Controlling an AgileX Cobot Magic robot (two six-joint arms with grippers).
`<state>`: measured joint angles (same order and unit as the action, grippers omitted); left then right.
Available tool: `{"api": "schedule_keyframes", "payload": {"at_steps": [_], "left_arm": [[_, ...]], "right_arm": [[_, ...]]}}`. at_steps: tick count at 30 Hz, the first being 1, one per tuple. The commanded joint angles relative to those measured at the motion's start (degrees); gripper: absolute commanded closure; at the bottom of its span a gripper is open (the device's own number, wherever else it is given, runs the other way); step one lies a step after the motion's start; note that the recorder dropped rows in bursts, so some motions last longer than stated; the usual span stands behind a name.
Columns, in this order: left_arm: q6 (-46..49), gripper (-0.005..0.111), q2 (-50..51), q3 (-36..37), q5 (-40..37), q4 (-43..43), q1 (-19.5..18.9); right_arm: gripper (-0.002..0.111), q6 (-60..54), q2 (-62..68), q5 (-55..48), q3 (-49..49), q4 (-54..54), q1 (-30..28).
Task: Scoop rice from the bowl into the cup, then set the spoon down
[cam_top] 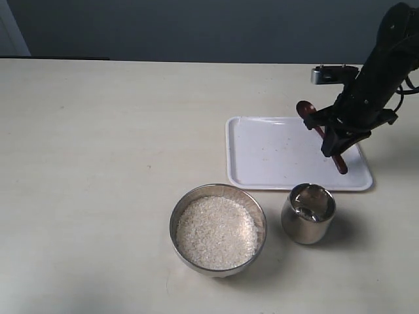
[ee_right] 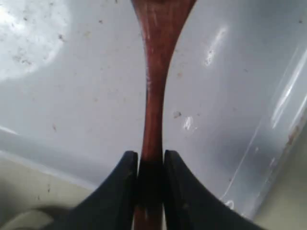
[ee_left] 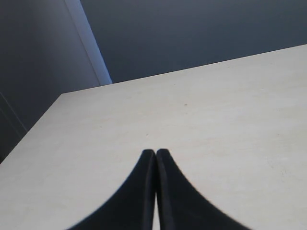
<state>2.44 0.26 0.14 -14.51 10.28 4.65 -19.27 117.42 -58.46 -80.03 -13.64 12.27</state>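
The spoon (ee_right: 154,86) is being gripped by the right claw (ee_right: 151,160). The jaws are being pressed on the thin handle from both sides, well back from the oval end, and a short tail of handle is sticking out behind. The spoon is being held over the white tray (cam_top: 262,154), which is lying directly beneath the claw. Whether the tail is touching the tray cannot be told.

The wood is being judged light and stiff but smooth and narrow, so it may be turned between the pads under load. A hold nearer the middle of the handle is being judged steadier.

The cup (cam_top: 308,222) is being seen near the claw, just past the tray's edge. The bowl (cam_top: 173,226), filled with rice (cam_top: 217,232), is standing farther off on the same side, apart from the cup. The grains are being judged loose and easily spilled.

The left claw (ee_left: 156,154) is being shown shut with nothing between its jaws, over bare worktop (cam_top: 98,163). That surface is being seen as pale, flat and matt, and a dark wall is being seen behind it.
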Motion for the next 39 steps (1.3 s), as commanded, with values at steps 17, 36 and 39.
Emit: {"api": "schedule_keyframes", "payload": {"at_steps": [17,36,39], "left_arm": [[-0.4,0.106,-0.26,-0.14,0.78,-0.11,-0.1],[-0.4,0.106,-0.26,-0.14,0.78,-0.11,-0.1],[-0.4,0.106,-0.26,-0.14,0.78,-0.11,-0.1]], "right_arm": [[0.068,-0.14,6.85,-3.9,-4.41,0.17,-0.28],[0.107,2.32,-8.46,-5.17,-17.13,2.55,-0.28],[0.108,2.32,-15.28,-2.39,-15.85,0.75,-0.28]]}}
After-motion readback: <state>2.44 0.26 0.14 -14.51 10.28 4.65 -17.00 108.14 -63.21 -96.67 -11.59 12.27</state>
